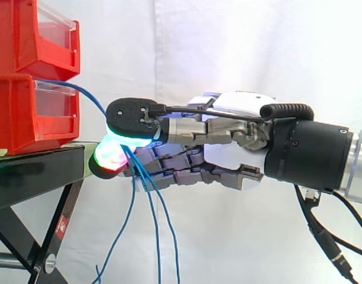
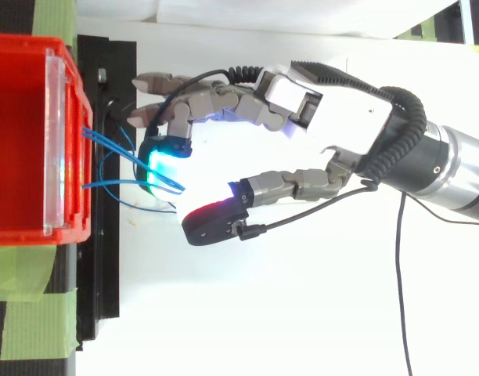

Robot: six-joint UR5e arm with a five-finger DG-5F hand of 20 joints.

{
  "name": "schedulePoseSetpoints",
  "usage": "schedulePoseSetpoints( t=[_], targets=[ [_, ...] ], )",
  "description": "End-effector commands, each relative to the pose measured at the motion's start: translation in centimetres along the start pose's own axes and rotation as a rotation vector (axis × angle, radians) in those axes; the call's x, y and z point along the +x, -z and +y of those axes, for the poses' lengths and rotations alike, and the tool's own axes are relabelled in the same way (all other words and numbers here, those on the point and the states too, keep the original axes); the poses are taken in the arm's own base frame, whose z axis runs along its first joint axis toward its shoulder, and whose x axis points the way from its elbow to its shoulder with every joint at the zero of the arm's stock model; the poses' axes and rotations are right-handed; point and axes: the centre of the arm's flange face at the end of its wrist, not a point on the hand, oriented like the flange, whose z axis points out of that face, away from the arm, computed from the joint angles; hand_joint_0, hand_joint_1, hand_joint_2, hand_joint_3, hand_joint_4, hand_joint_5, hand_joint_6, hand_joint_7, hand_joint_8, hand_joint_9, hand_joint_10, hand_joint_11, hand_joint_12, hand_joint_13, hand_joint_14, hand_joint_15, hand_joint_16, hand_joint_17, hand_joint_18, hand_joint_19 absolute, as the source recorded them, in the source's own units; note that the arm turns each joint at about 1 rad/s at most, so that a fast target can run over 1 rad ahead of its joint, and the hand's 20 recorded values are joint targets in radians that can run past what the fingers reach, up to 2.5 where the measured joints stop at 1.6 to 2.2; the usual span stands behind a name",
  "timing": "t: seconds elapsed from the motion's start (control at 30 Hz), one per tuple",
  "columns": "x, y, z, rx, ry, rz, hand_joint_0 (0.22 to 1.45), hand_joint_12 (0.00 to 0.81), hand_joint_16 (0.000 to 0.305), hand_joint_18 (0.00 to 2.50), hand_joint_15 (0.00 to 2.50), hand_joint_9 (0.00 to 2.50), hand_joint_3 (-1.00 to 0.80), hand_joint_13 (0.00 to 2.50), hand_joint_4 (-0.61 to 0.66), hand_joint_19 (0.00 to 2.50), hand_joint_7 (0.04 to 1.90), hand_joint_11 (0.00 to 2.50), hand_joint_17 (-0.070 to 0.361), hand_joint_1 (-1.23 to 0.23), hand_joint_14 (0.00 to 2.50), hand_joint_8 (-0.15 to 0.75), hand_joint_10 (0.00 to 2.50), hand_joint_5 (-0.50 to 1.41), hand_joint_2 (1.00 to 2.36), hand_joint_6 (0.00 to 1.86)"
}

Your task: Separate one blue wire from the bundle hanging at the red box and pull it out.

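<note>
**Side view.** At left, 2 red bins, an upper bin and a lower bin, stood stacked on the black stand, each with a clear front panel. The blue wires left the front of the lower bin, arched rightward and downward, and met the hand's fingertips just beside the stand's edge. There they passed between the thumb pad, lit green along its underside, and a finger pad, lit red and green, directly beneath it. The 2 pads were closed together, pinching the wires; how many wires lay in the pinch could not be told. Below the pads the wires hung free as separate strands, reaching the lower edge of the view. The hand lay level with its remaining fingers stretched out forward, and the arm entered from the right, before the white curtain.

**Top view.** The open bin lay at left on the stand, with green tape beside it. The wires crossed the stand's edge to a green-lit pad. The thumb pad, lit red, lay alongside.
</note>
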Motion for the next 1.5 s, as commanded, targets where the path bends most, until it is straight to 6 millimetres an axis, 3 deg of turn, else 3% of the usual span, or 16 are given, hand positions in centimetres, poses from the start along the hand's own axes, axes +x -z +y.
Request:
schedulePoseSetpoints(
  t=[0.0, 0.3, 0.63, 1.1, 1.2, 1.47],
  targets=[
    [0.0, 0.0, 0.0, -0.001, 0.000, 0.000, 0.64, 0.363, 0.053, 0.23, 0.11, 0.47, -0.30, 0.24, 0.24, 0.35, 1.16, 0.21, 0.119, -0.65, 0.00, 0.290, 0.01, -0.18, 1.02, 0.71],
    [0.0, 0.0, 0.0, 0.001, 0.001, -0.001, 0.66, 0.362, 0.053, 0.25, 0.13, 0.53, -0.21, 0.26, 0.11, 0.36, 1.13, 0.24, 0.119, -0.73, 0.00, 0.289, 0.01, -0.18, 1.02, 0.75],
    [0.3, 0.1, 0.2, 0.000, 0.003, 0.005, 0.64, 0.361, 0.050, 0.32, 0.18, 0.64, -0.11, 0.38, -0.05, 0.39, 1.22, 0.26, 0.112, -0.80, 0.01, 0.288, 0.01, -0.15, 1.03, 0.71],
    [0.8, 0.2, 0.3, 0.004, -0.038, 0.022, 0.64, 0.363, 0.048, 0.42, 0.37, 0.78, -0.08, 0.65, -0.04, 0.44, 1.24, 0.34, 0.109, -0.80, 0.01, 0.299, 0.01, -0.15, 1.03, 0.71],
    [0.8, 0.2, 0.3, 0.005, -0.067, 0.022, 0.64, 0.356, 0.049, 0.44, 0.42, 0.93, -0.08, 0.72, -0.02, 0.44, 1.25, 0.43, 0.109, -0.80, 0.02, 0.302, 0.01, -0.15, 1.03, 0.71],
    [1.0, 0.3, 1.2, 0.014, -0.130, 0.032, 0.64, 0.358, 0.049, 0.44, 0.45, 0.97, -0.06, 0.76, 0.00, 0.45, 1.25, 0.46, 0.110, -0.79, 0.02, 0.305, 0.01, -0.15, 1.03, 0.72]
  ],
)
